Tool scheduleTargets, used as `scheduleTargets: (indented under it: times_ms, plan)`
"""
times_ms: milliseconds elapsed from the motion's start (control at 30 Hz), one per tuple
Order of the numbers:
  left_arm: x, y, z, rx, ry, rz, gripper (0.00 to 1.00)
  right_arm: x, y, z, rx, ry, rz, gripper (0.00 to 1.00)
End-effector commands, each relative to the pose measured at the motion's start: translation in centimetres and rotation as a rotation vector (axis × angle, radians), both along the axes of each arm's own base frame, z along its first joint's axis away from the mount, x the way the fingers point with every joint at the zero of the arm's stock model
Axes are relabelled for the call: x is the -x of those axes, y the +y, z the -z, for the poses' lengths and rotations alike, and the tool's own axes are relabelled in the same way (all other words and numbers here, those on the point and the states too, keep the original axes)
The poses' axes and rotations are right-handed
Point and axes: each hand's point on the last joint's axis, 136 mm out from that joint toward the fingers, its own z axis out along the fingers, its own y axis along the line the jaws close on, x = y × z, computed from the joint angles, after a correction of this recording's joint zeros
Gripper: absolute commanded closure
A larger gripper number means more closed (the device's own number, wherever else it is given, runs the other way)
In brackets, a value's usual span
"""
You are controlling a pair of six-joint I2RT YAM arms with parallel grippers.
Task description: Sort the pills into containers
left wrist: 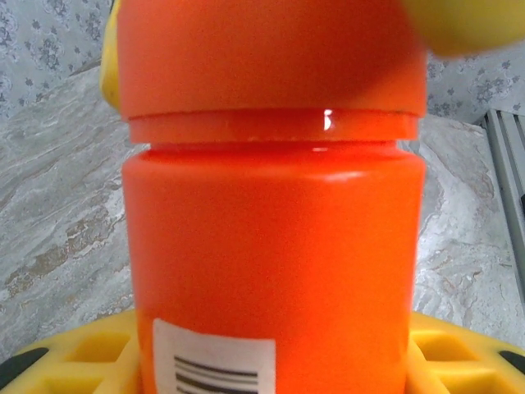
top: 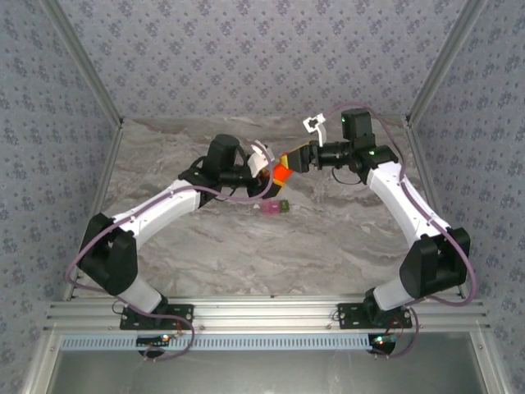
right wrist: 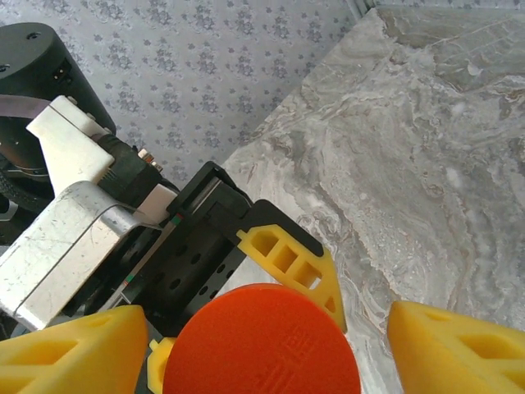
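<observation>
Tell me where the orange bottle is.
Top view: the orange bottle is mid-table, held by the left gripper, with the right gripper at its cap and the containers just nearer the arms' bases.

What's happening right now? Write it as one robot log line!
left fingers: gripping orange bottle | right fingers: open, astride cap | containers: on table, untouched

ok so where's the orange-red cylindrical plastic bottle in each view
top external: orange-red cylindrical bottle just above centre, grey marbled table top around it.
left wrist: side on, middle of frame, barcode label low; table behind.
right wrist: its round lid at bottom centre; table upper right.
shared landmark: the marbled table top.
</observation>
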Motion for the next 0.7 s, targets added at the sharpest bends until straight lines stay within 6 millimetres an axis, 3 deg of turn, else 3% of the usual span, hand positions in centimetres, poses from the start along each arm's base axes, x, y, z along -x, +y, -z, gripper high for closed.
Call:
scheduleTargets:
  times_ms: [0,167,300,667]
  plan:
    - [-0.3,0.0,-1.3,0.023,-0.025,0.005,1.0,-0.3,-1.2,-1.1,-0.041,0.037,0.074,0.18]
    - [-0.2,0.1,-1.4,0.021,-0.028,0.005,1.0,-1.2,-2.9,-1.3,-0.125,0.239,0.264,0.18]
    - [-0.2,0.1,-1.3,0.014,-0.027,0.005,1.0,-1.5,-4.0,0.8,-0.138,0.475,0.46,0.19]
    - [-0.1,0.2,-1.0,0.005,-0.015,0.007,1.0,0.3,-0.8,-0.2,-0.075,0.486,0.489,0.2]
